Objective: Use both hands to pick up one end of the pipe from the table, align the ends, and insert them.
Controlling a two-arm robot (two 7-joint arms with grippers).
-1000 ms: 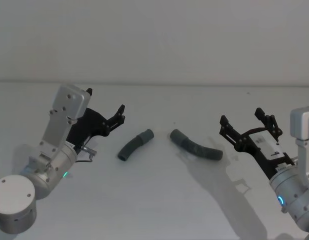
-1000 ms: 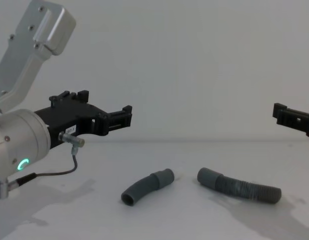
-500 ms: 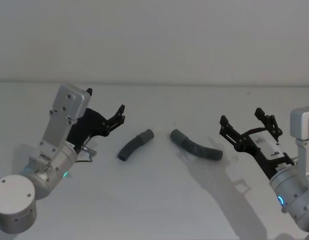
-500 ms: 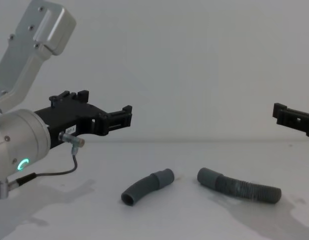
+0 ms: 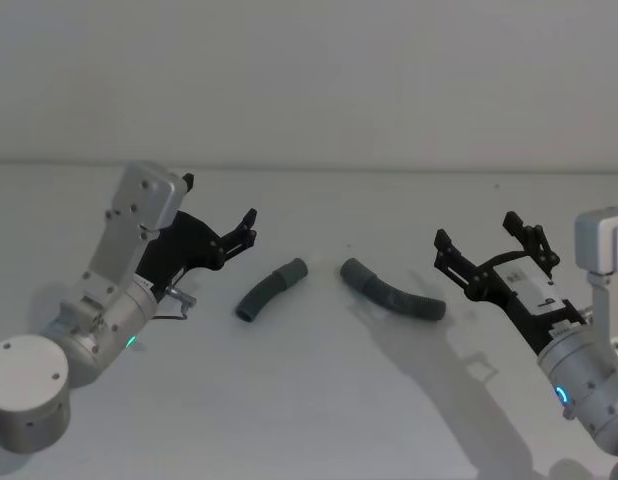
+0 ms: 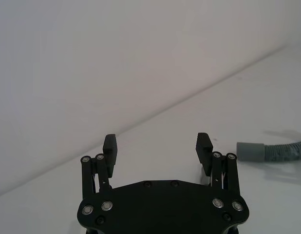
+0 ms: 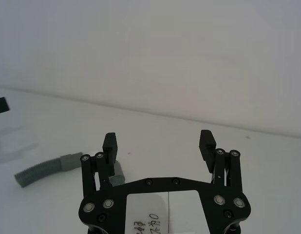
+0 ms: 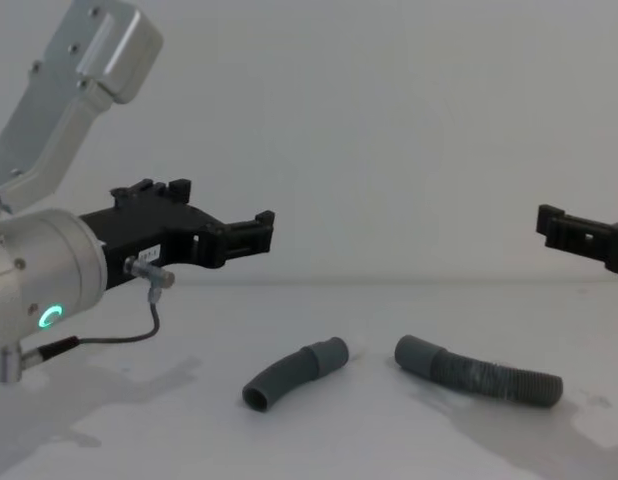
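Background is just a plain wall [image 5: 309, 80], off-white going to light grey, kinda evenly lit. It takes up roughly the upper third of the head view and more than the top half of the chest view. Its bottom edge runs as a straight, near-level line right across both frames. There's also a tiny dark speck [image 5: 496, 185] right of centre in the head view, sitting just under that line. Way too small to tell what it is.
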